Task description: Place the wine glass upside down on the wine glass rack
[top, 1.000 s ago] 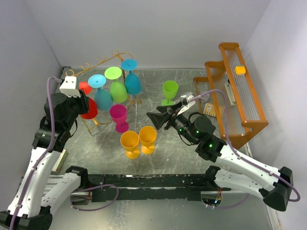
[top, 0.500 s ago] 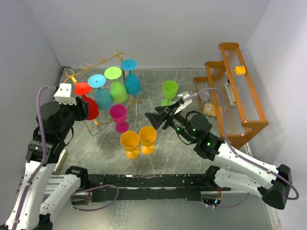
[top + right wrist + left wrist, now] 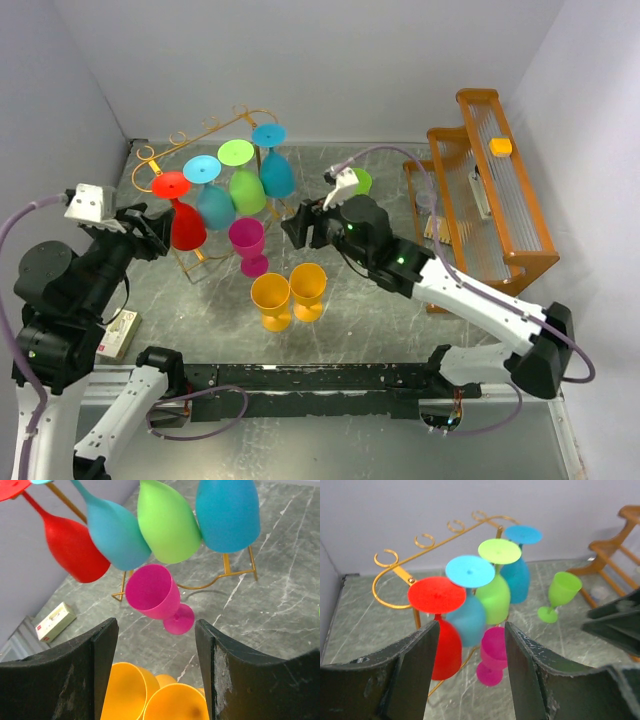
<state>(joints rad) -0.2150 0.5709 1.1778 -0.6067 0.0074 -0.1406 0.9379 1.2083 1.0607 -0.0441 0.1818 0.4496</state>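
Wine glass rack: your gold wire rack (image 3: 212, 124) stands at the far left of the grey marbled table (image 3: 360, 330), with its scroll ends toward the left wall.
On the rack: four glasses hang bowl-down in a row. The red wine glass (image 3: 186, 226) is at the left end, then the light blue wine glass (image 3: 214, 206), the green wine glass (image 3: 246, 190) and the teal wine glass (image 3: 277, 173).
Red wine glass: upside down, flat foot on top at the rails, bowl hanging clear of the table.
Left gripper: your left gripper (image 3: 150, 228) sits just left of the red bowl with its jaws parted and nothing clamped. In the left wrist view the red bowl lies beside the inner edge of one finger; contact cannot be told.
Right gripper: your right gripper (image 3: 297, 225) is over mid-table, pointed at the rack, jaws wide and empty. Its wrist view frames the magenta glass beyond the fingers.
Magenta wine glass: the magenta wine glass (image 3: 247, 240) stands upright on the table, just in front of the rack and below the hanging bowls.
Yellow pair: a yellow wine glass (image 3: 270, 297) and a second yellow wine glass (image 3: 308, 285) stand upright side by side, nearer you than the magenta one.
Lime wine glass: the lime wine glass (image 3: 358, 182) is at the back, partly hidden by the right arm.
Wooden slatted rack: the wooden slatted rack (image 3: 478, 98) is at the right edge, with a yellow block (image 3: 500, 147) on top.
Carton: a small white-and-red carton (image 3: 118, 335) lies by the left arm.
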